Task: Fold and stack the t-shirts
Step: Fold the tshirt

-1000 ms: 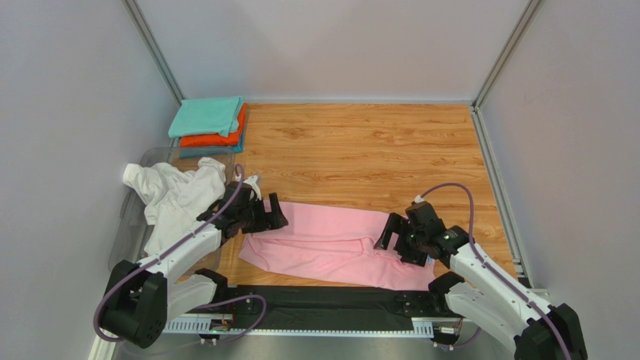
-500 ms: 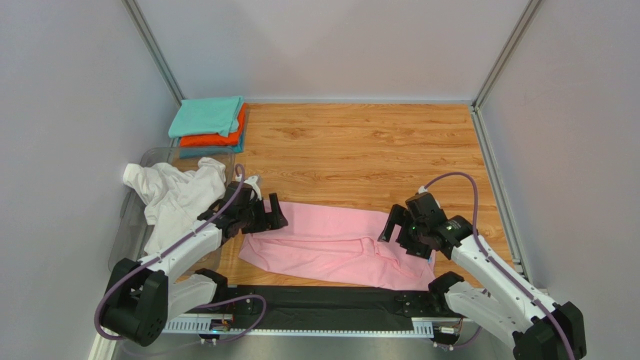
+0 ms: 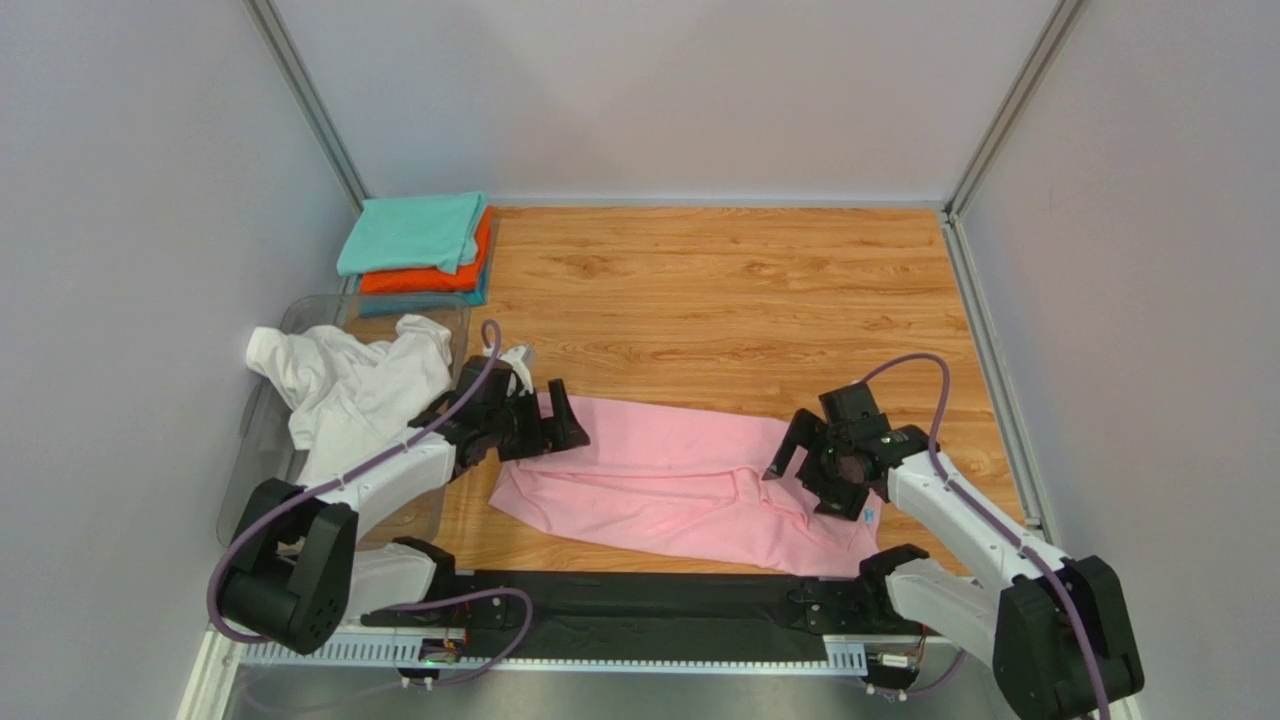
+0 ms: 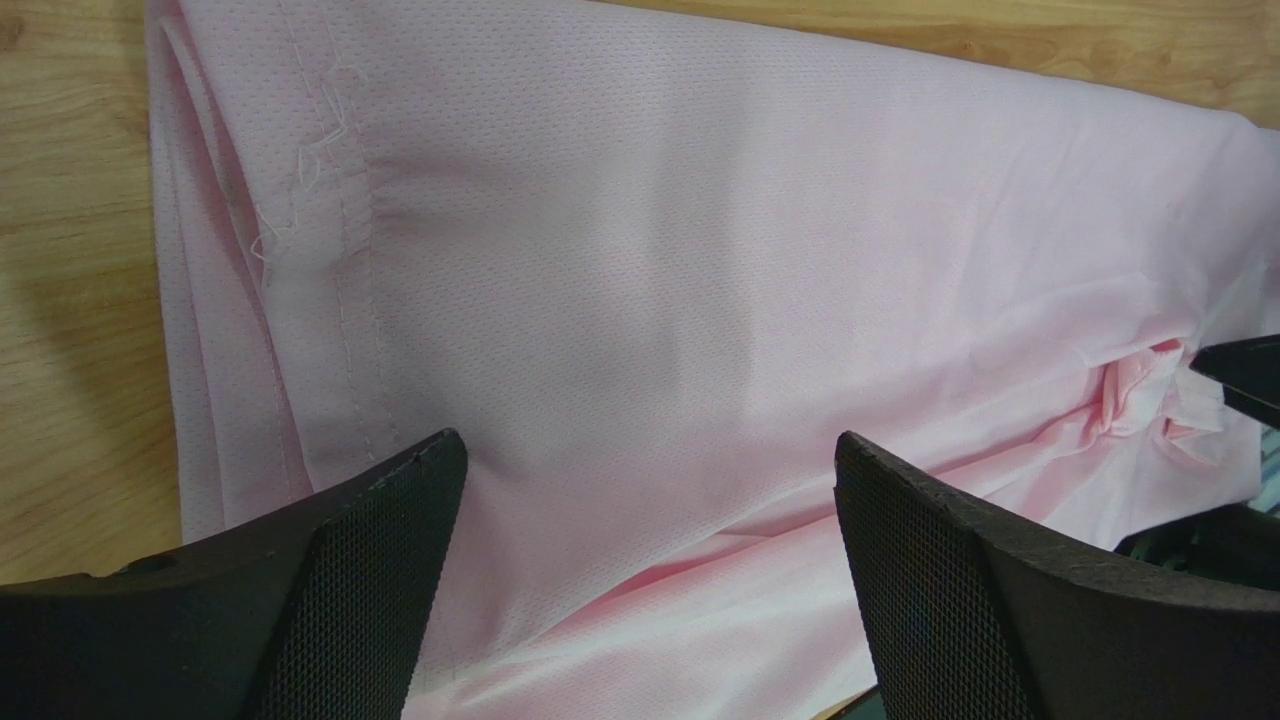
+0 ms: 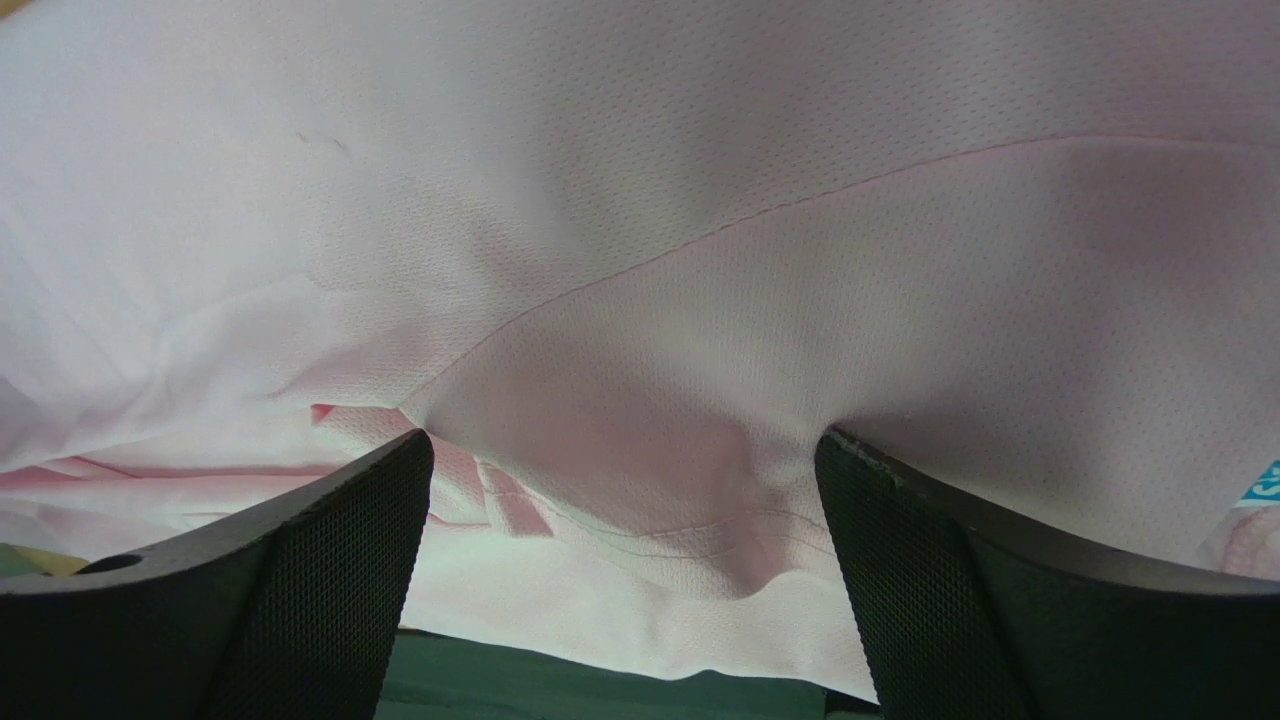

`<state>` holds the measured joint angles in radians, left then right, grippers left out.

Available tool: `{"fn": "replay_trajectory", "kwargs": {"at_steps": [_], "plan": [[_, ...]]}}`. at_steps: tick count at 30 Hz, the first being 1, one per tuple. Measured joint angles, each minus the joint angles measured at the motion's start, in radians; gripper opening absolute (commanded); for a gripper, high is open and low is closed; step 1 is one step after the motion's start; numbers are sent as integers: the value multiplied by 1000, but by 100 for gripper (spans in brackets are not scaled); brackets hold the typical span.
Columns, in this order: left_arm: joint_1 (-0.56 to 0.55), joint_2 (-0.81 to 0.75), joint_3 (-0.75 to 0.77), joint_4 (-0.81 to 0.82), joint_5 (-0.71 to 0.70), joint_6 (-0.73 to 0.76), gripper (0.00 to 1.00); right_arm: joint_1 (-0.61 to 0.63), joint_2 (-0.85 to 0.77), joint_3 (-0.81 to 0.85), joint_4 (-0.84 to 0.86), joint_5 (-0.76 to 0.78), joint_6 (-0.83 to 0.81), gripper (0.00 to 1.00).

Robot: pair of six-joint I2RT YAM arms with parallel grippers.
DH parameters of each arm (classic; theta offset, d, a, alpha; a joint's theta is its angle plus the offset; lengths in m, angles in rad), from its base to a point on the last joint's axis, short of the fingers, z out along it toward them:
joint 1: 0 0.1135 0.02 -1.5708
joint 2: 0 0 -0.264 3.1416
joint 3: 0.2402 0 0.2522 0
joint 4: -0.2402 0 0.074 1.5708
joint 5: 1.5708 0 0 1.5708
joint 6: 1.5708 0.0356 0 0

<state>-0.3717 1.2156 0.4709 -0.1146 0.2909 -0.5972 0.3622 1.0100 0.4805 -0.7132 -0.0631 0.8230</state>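
The pink shirt (image 3: 661, 483) is laid on the desk (image 3: 721, 300); the left hand (image 3: 559, 425) and right hand (image 3: 809, 473) are held wide open, empty, over opposite ends, seemingly for folding.

The pink t-shirt (image 4: 676, 270) is showing as soft matt cloth with a fine pinhole knit and stitched seams. The fingers (image 4: 361, 600) of the left gripper (image 4: 646, 447) and right gripper (image 5: 624, 443) are looking like matt black plastic, cross-hatched. The table (image 3: 721, 285) is showing smooth wood grain with a faint sheen. At the left, the white t-shirt (image 3: 353, 393) is reading as crumpled matt cloth, the bin (image 3: 308, 312) as clear plastic.
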Motion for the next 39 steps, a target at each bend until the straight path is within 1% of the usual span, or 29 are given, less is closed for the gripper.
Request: {"fn": "replay_trajectory", "kwargs": {"at_steps": [5, 11, 12, 14, 19, 24, 27, 29, 34, 39], "plan": [[0, -22, -22, 18, 5, -26, 100, -101, 80, 24, 77, -63, -44, 100], [-32, -133, -107, 14, 0, -81, 100, -210, 276, 142, 166, -107, -116, 100], [-50, -174, -121, 7, -3, -93, 100, -227, 316, 169, 183, -117, -125, 100], [-73, -233, -151, -13, -8, -114, 100, -249, 407, 241, 205, -134, -145, 100], [-130, -385, -219, -62, -18, -175, 100, -254, 623, 439, 248, -176, -188, 100], [-185, -442, -239, -94, -39, -230, 100, -251, 821, 668, 255, -243, -241, 100], [-258, -441, -247, -72, -56, -276, 100, -237, 927, 810, 227, -266, -273, 100], [-329, -422, -251, -41, -69, -317, 100, -224, 998, 912, 210, -272, -291, 100], [-499, -382, -251, 21, -129, -405, 100, -180, 1185, 1205, 113, -290, -325, 100], [-632, -314, -235, 79, -201, -470, 100, -132, 1334, 1464, -7, -290, -356, 100]]}}
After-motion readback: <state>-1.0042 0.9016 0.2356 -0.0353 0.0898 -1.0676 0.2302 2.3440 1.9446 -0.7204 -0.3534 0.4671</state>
